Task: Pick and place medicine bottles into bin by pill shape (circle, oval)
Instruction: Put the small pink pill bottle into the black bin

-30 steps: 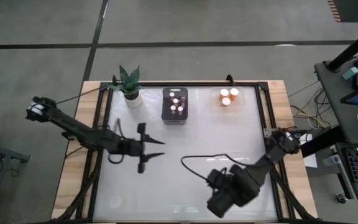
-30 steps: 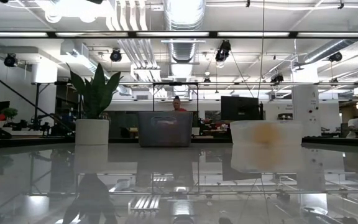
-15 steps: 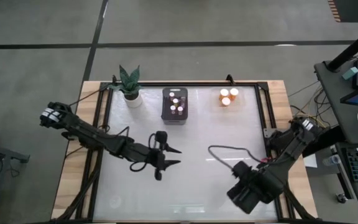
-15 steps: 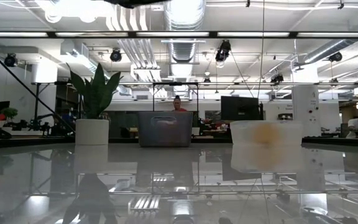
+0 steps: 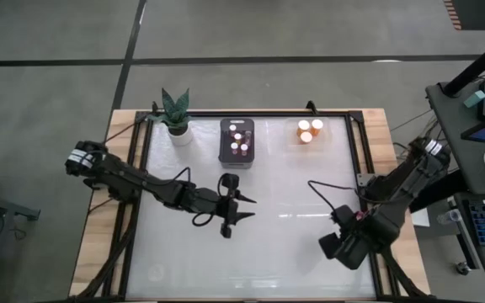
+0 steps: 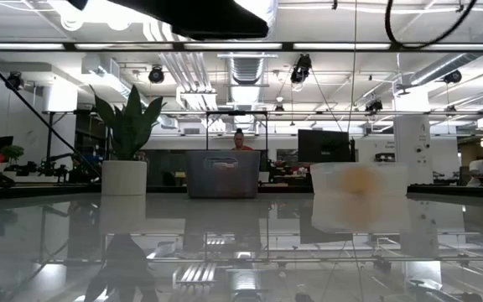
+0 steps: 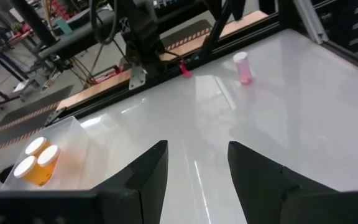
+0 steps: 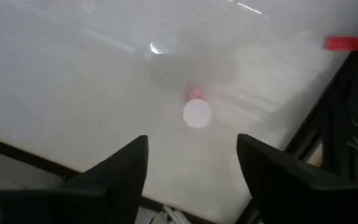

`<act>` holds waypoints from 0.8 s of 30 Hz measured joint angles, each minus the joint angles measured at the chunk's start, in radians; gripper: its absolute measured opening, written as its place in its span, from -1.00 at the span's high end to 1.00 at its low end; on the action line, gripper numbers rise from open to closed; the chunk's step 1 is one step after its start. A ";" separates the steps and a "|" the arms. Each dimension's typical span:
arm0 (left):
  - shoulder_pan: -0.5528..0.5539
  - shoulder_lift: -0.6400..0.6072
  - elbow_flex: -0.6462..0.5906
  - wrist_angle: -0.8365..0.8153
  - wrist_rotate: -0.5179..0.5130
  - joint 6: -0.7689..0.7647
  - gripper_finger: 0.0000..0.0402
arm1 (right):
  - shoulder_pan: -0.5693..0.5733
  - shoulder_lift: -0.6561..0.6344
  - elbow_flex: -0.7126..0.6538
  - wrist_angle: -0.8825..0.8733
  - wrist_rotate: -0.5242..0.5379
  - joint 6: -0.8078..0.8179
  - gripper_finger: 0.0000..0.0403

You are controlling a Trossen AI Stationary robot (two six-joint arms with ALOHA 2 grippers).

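Note:
A small pink medicine bottle with a white cap (image 8: 197, 112) stands upright on the white table near its right edge; it also shows in the left wrist view (image 7: 242, 66). My right gripper (image 8: 191, 140) hovers above it, open, pointing down, a finger on either side, touching nothing. In the high view my right gripper (image 5: 343, 247) hides the bottle. My left gripper (image 5: 253, 208) is open and empty over the table's middle, pointing right. A dark bin (image 5: 237, 141) holds several small bottles. A clear tray (image 5: 310, 130) holds orange bottles (image 7: 36, 163).
A potted plant in a white pot (image 5: 178, 130) stands at the far left, next to the dark bin. A black frame (image 5: 362, 160) runs round the table, and its right rail is close to the pink bottle. Cables trail from both arms over the table.
My left gripper has gone toward the table's right edge, from left of centre to the middle, staying open. My right gripper has gone toward the right edge and a little toward the far edge.

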 joint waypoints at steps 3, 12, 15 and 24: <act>0.011 0.034 0.024 0.005 0.000 0.000 0.24 | 0.000 -0.030 -0.087 0.081 0.000 0.003 -0.27; 0.023 0.055 0.038 0.004 0.000 0.002 0.24 | 0.000 -0.055 -0.294 0.285 -0.054 0.057 -0.39; 0.023 0.051 0.038 0.004 0.000 0.002 0.24 | 0.000 -0.046 -0.331 0.325 -0.062 0.061 -0.37; 0.026 0.051 0.037 0.004 0.000 0.002 0.24 | 0.001 0.004 -0.362 0.397 -0.062 0.061 -0.29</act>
